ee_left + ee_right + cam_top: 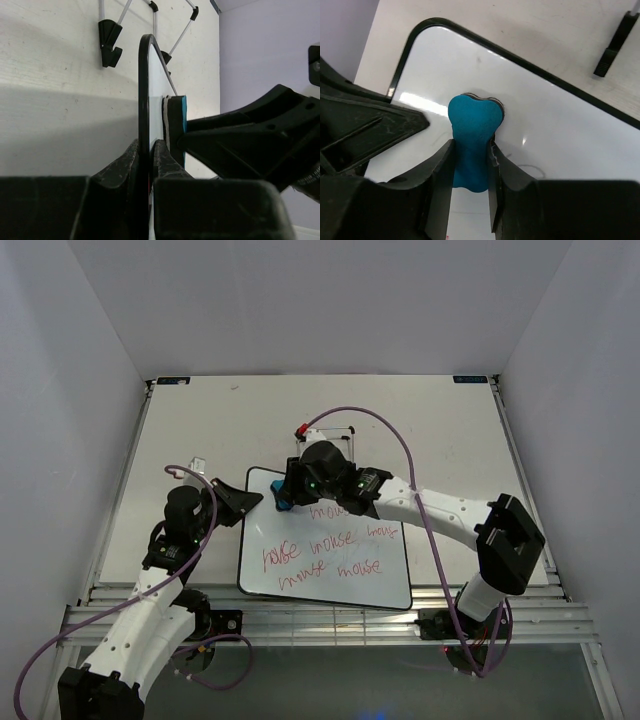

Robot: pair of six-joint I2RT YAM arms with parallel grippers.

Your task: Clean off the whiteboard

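Held up over the near middle of the tabletop (pixel 220 420) is the whiteboard (pixel 392 575), and both tools meet at its far left corner. The left tool (pixel 252 503) is pressed together on the board's thin black rim, one finger (pixel 125 162) against each face, so the wrist view looks straight along the edge. The right tool (pixel 286 494) pinches a blue bone-shaped eraser (pixel 472 117) by its narrow waist, with the jaws closed tight on both sides. The eraser's rounded end sticks out beyond the fingertips, and its white-and-dark underside rests flat on the glossy surface just inside that corner. The two tools sit very close together, the left one's black body just beside the eraser. Behind the board, near its far edge, stands a silver wire stand (pixel 337 436), its legs and black feet apart from the board. A purple cable (pixel 400 450) arcs over the right arm above the board's right half. The board is a white rectangle with rounded corners, turned slightly above the tabletop. Red handwriting (pixel 320 555) runs across its middle and near half in several lines of words such as "house" and "mouse". Around the eraser the surface shows plain white with only faint grey smudges.
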